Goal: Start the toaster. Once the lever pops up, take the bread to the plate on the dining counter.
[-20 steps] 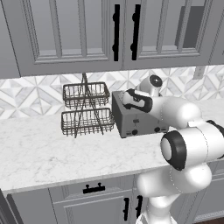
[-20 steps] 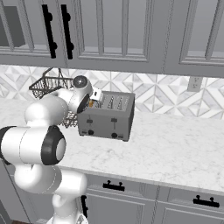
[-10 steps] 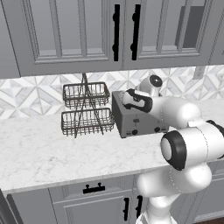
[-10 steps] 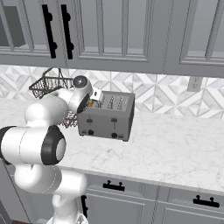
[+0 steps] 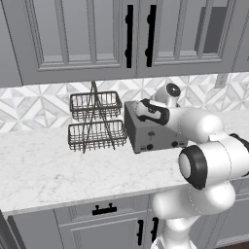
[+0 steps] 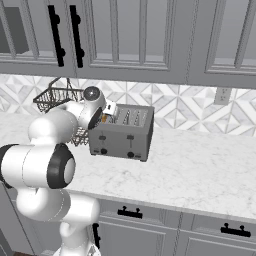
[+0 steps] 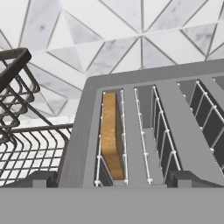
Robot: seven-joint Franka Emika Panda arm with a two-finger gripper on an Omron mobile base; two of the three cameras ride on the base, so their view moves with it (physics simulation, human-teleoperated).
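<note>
two-finger gripper (image 7: 111,178) hangs above the boxy grey metal toaster (image 6: 121,132), jaws apart and empty, straddling the leftmost slot. tan orange-crusted bread slice (image 7: 112,136) stands upright there, at twelve o'clock from the fingertips, presumably for lifting out.

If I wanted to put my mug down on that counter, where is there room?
Bare marble counter stretches right of the toaster, out to the wall outlet, and along the front edge before the wire basket rack. It is crowded where rack, toaster and the robot's arm meet.
</note>
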